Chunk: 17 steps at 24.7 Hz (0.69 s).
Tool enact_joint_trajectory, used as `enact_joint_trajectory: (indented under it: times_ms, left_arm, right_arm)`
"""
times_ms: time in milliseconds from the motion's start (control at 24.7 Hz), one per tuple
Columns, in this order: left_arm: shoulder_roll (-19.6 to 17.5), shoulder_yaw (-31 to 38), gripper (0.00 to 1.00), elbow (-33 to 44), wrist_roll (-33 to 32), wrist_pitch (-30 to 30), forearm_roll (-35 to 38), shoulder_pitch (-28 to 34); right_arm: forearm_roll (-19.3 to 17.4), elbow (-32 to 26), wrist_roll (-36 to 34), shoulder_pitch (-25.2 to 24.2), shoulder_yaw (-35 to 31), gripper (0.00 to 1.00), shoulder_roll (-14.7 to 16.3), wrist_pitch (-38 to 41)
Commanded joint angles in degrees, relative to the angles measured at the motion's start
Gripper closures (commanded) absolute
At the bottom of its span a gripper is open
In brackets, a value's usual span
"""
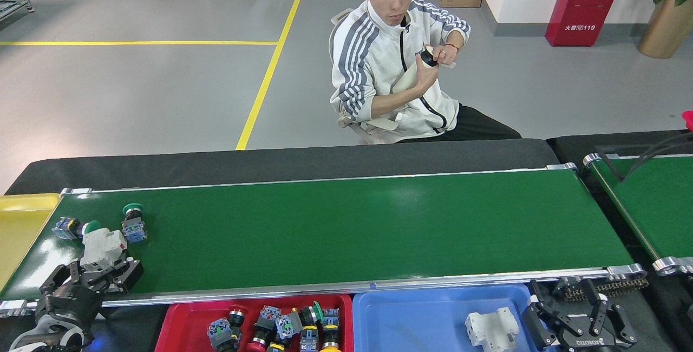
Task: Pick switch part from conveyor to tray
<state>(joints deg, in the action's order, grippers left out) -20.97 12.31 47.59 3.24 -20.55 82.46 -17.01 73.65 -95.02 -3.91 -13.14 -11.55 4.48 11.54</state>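
Head view: left gripper (92, 275) straddles blocky white switch part (103, 248) on glossy conveyor (346, 227).

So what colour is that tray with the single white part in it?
Blue tray, seen in the head view.

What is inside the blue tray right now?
The blue tray holds one white switch part, lying toward its right side; the rest of the visible floor is bare. Its near edge runs out of frame, and the right gripper covers its right corner.

red cabinet (584, 4) marked "119" under Chinese characters, reversed lettering on right gripper (579, 322)
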Motion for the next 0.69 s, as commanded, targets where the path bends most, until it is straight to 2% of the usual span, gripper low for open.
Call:
enact_joint_trajectory:
  times_ms: [0,81,162,284,405,486,649]
  left_arm:
    - [-0.82,-0.09,0.89,0.49,0.8,-0.89,-0.55,-1.01]
    - [-0.65,0.52,0.88,1.37,0.8,-2.04,-1.43,-0.57]
    - [-1.09,0.61,0.88,5.41,0.45,-6.26,-4.77,0.57]
    - [-1.09,0.52,0.88,14.37,0.27,-11.35,-6.0,6.2]
    - [0.49,-0.35,0.88,26.05,-0.43,-15.74,-5.74,12.87]
    - [3.13,-3.69,0.88,33.8,-1.75,-18.47,-5.47,15.86]
    - [3.92,-13.27,0.87,44.7,-3.07,-21.37,-4.06,18.33]
  right_arm:
    - [-0.08,-0.87,-0.05,0.22,-0.14,0.0,0.53,0.23]
    - [-0.08,-0.96,-0.05,0.22,-0.05,0.0,0.53,0.23]
    - [-0.08,-0.96,-0.05,0.31,-0.05,0.0,0.36,0.14]
    - [-0.17,-1.13,-0.05,0.66,-0.31,0.0,0.36,-0.12]
    - [-0.17,-1.57,-0.05,0.66,-0.31,0.0,0.53,0.06]
    - [-0.17,-1.49,-0.05,0.66,-0.4,0.0,0.62,-0.03]
    - [-0.17,-1.49,0.22,0.57,-0.4,0.0,0.53,0.06]
